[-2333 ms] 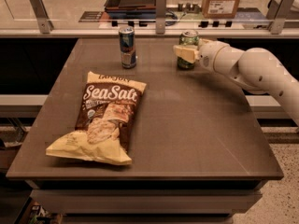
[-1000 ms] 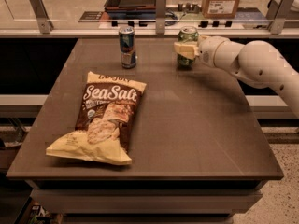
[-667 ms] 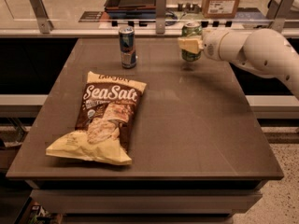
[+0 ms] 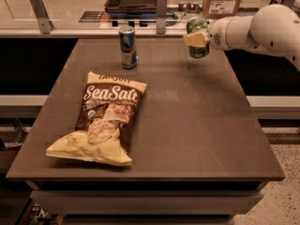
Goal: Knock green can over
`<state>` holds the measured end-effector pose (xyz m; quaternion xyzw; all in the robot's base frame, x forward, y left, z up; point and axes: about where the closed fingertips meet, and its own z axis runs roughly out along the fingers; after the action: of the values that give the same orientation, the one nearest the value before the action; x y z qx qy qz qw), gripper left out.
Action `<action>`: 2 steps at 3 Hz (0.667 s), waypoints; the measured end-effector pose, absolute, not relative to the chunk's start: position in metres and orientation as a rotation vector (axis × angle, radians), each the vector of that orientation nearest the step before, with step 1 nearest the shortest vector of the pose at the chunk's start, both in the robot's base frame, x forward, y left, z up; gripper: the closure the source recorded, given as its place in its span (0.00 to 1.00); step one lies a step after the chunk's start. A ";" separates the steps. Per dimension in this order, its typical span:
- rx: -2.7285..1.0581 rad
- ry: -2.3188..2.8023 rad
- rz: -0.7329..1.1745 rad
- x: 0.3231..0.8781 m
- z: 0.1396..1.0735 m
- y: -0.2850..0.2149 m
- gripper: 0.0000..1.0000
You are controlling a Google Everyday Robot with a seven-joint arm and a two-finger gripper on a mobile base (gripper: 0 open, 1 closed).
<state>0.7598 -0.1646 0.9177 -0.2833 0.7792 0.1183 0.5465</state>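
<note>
We note the gripper (image 4: 197, 36) at the table's (image 4: 187, 125) far right edge, fingers clamped on the green can (image 4: 199, 51), which is upright and clear of the surface. Slim blue-and-silver can (image 4: 127, 47) stands far centre. Sea-salt chip bag (image 4: 101, 121) lies flat, contents unseen.

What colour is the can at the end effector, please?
Olive green, silver top; camera view. End effector at the green can, table's far right.

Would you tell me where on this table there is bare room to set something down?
The widest bare patch is the right half of the table, between the chip bag and the right edge. A narrower gap lies between the blue can and the green can. The back right is crowded: the gripper grips the green can there.
</note>
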 end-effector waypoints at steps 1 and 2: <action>-0.711 1.937 0.250 0.751 0.914 -0.167 1.00; -0.739 2.024 0.212 0.742 0.906 -0.170 1.00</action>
<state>0.7422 -0.1701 0.9064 -0.3015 0.8256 0.0864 0.4690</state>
